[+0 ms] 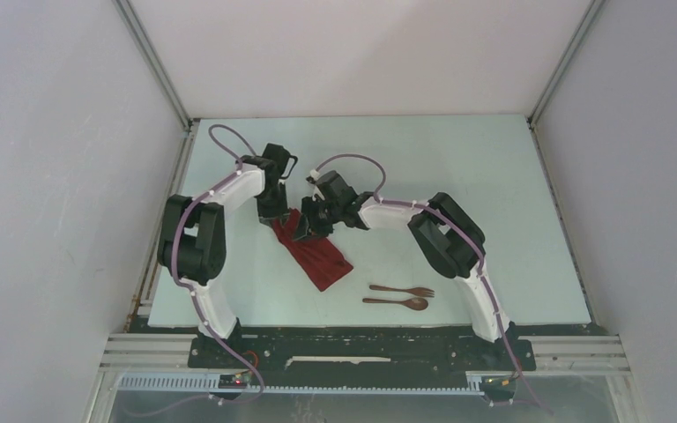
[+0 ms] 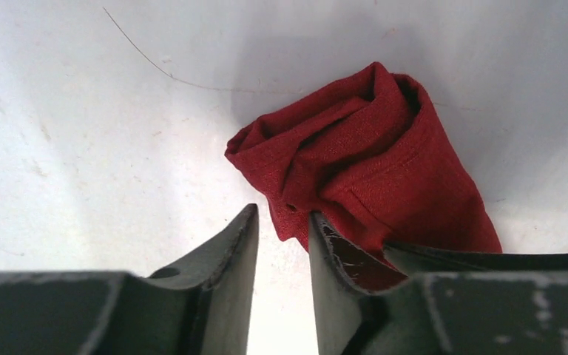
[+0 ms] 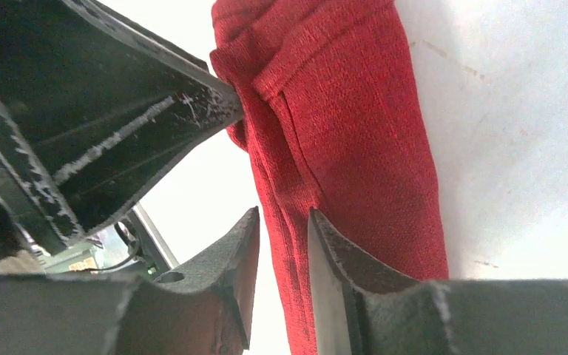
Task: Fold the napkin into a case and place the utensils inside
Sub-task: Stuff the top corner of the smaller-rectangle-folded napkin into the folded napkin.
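Red napkin point(image 1: 317, 254): a narrow folded strip lying slantwise on the table point(image 1: 476, 185), left of centre, with its far end bunched between the two grippers.
Left gripper point(image 2: 281, 216): jaws a narrow slit apart with bare table showing through. Nothing is held, and the cloth lies just beside one finger.
Right gripper point(image 3: 282, 216): jaws also narrowly parted, with cloth showing in the gap. Whether a layer is pinched I cannot tell.
Fork point(image 1: 403, 290) and spoon point(image 1: 397, 303): side by side near the strip's near end, apart from it.
Step in hand: probably tidying the far end of the case.
Doing it well: take only the top layer, flatten the bunch, and leave the long folds undisturbed.
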Controlling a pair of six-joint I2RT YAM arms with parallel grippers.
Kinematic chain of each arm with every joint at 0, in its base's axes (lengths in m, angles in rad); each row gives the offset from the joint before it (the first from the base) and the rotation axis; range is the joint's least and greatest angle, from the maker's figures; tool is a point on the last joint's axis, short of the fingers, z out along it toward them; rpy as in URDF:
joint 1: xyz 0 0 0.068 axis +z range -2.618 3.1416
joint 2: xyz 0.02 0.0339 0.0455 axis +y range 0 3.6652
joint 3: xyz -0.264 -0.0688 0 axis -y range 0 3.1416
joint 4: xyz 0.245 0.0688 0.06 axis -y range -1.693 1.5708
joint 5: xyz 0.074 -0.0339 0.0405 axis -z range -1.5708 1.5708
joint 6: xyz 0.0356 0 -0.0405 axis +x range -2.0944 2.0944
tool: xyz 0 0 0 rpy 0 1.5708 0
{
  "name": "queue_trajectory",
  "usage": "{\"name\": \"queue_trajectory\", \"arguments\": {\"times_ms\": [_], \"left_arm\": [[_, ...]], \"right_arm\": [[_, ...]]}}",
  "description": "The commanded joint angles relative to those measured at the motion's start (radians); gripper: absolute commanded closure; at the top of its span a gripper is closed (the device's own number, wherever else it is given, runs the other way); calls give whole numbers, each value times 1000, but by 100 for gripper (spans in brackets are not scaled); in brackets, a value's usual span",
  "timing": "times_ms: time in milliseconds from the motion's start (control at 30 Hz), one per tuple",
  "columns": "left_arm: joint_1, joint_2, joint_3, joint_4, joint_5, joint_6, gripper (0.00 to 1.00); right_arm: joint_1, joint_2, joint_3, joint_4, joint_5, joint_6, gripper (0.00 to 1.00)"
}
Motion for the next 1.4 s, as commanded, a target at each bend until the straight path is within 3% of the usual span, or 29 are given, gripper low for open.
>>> {"name": "queue_trajectory", "arguments": {"times_ms": [0, 233, 500, 633, 800, 1067, 1367], "left_arm": [[-29, -12, 53, -32, -75, 25, 67], [-46, 20, 52, -37, -83, 26, 80], [-12, -82, 12, -38, -47, 22, 72], [58, -179, -30, -37, 9, 23, 66], [114, -282, -100, -24, 49, 25, 67], [154, -356, -189, 11, 95, 29, 67], [167, -391, -239, 39, 134, 28, 68]], "right_arm": [[-30, -31, 70, -17, -11, -34, 62], [-50, -4, 110, -7, -41, -35, 63], [-2, 29, 153, 8, 0, -170, 49], [23, 62, 215, -64, 87, -216, 48], [46, 105, 282, -146, 179, -235, 45], [67, 186, 394, -262, 297, -215, 45], [75, 276, 535, -372, 356, -180, 54]]}}
